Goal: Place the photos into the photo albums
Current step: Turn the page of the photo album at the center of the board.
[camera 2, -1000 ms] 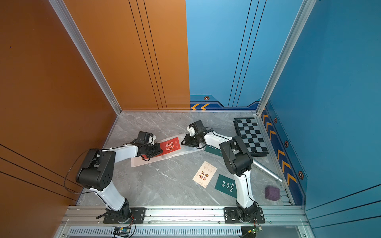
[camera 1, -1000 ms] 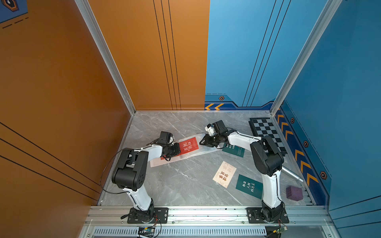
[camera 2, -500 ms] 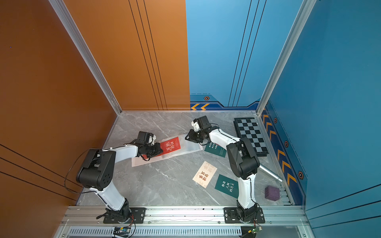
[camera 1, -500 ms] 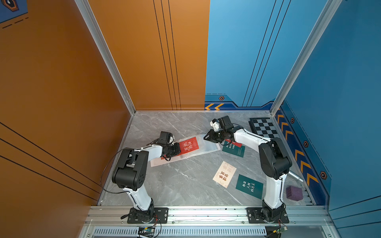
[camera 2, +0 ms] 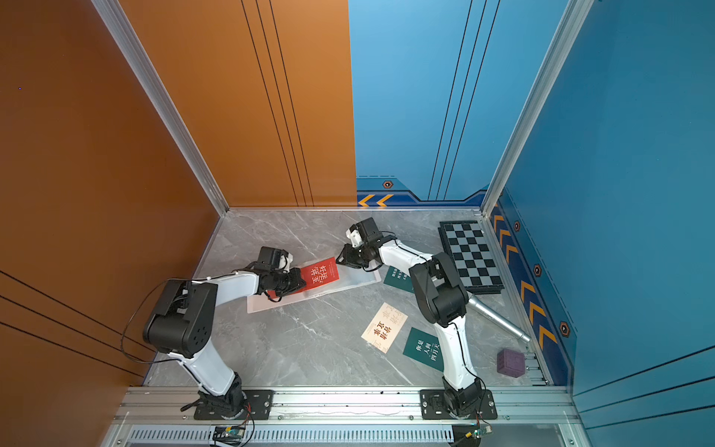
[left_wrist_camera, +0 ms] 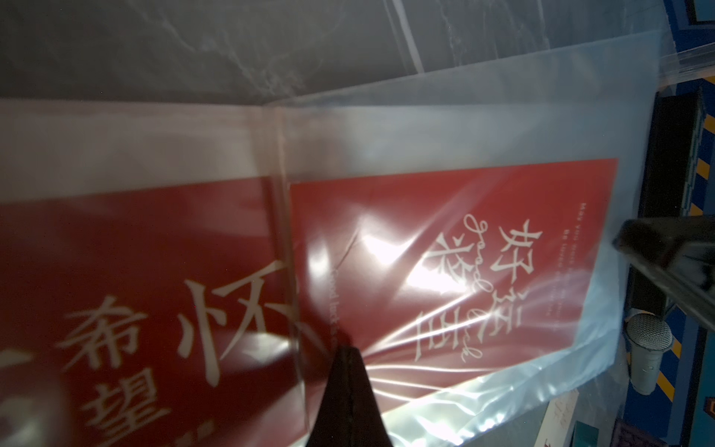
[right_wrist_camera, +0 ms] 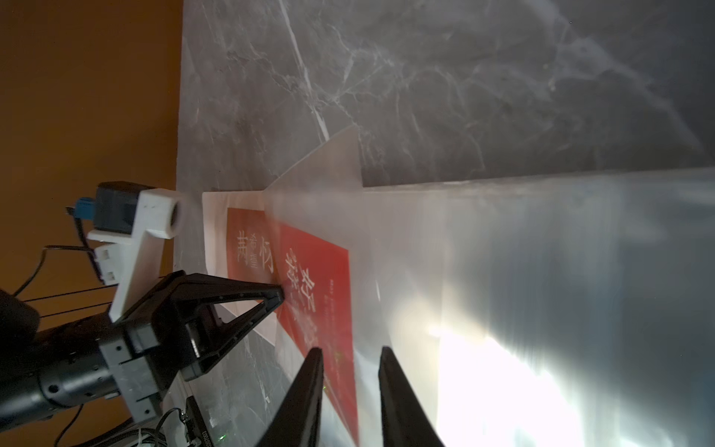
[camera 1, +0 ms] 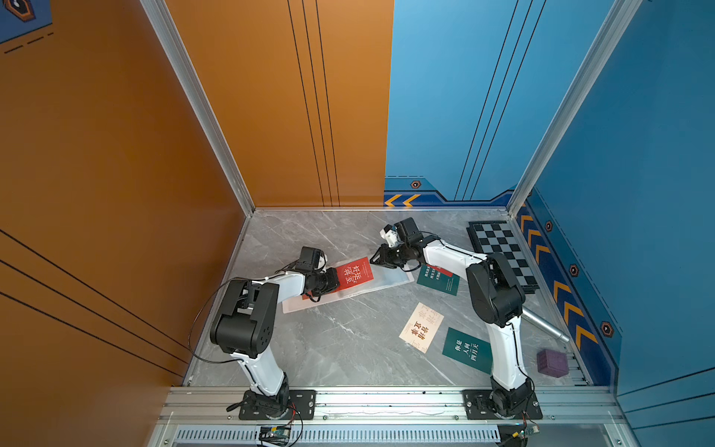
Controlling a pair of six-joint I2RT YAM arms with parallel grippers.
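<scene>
Red photo sits on the open photo album, mid-table, same as before. Left gripper stays pinched shut on its clear sleeve; right gripper, jaws slightly apart, has crept left over the album's far-right end.

the desk is smooth grey marble-look stone. the photo album shows clear plastic sleeves, glossy and creased, glaring over a red paper card. at lower right, a tube looks like dull metal.
</scene>
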